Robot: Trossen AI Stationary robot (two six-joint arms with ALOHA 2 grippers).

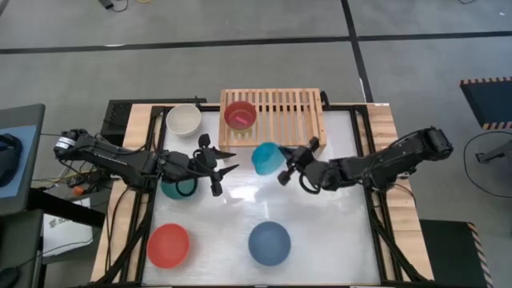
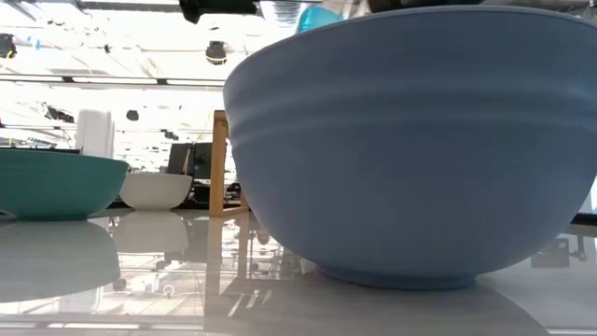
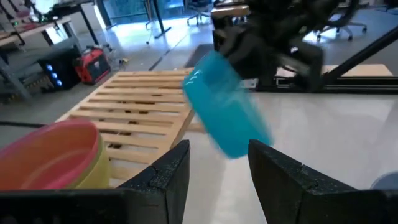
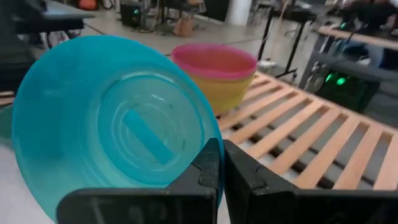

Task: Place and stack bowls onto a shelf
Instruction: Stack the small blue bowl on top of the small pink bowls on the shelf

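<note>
Right fingers [image 4: 217,163] pinch the cyan bowl [image 1: 266,158] by its rim, frame centre.
Left fingers [image 1: 226,161] part open, bowl just right of them.

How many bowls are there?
7. A magenta bowl nested in a yellow bowl on the wooden shelf; white bowl beside it; cyan bowl in the right gripper; teal bowl, red bowl, slate-blue bowl on the table. More may be hidden.

Your white table [image 1: 320,232] carries the wooden shelf [image 1: 292,112] at its far edge and 4 bowls: white [image 1: 184,120], teal [image 1: 178,187], red [image 1: 168,245] and slate blue [image 1: 269,242].
</note>
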